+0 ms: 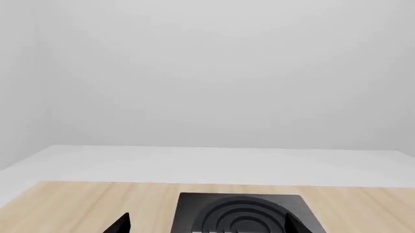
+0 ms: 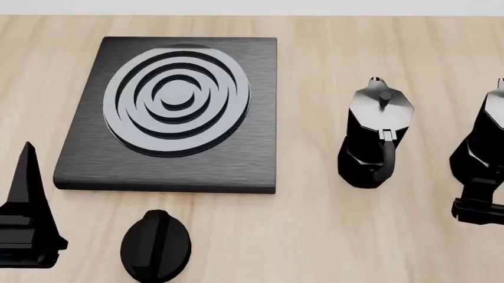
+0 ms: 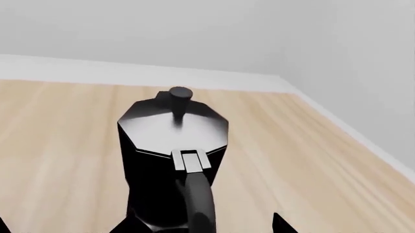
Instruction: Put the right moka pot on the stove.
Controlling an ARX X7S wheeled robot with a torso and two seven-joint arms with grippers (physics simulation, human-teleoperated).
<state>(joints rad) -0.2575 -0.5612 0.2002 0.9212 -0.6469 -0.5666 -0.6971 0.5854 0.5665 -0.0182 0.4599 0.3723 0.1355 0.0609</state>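
The right moka pot (image 2: 482, 141), black and faceted with a grey-sheened lid, stands at the right edge of the head view, partly cut off. In the right wrist view it (image 3: 170, 160) stands upright, close up, handle facing the camera. My right gripper (image 3: 202, 225) is open, its fingertips on either side of the pot's lower body; one tip is clearly apart from it. It also shows in the head view (image 2: 476, 209). The stove (image 2: 177, 112) lies at the left. My left gripper (image 2: 30, 224) is open and empty near the stove's front left corner, facing the stove (image 1: 243, 213).
A second, identical moka pot (image 2: 378, 135) stands between the stove and the right pot. A small round black knob (image 2: 156, 244) lies on the wooden table (image 2: 315, 236) in front of the stove. The table's far edge meets a white floor and wall (image 1: 207, 165).
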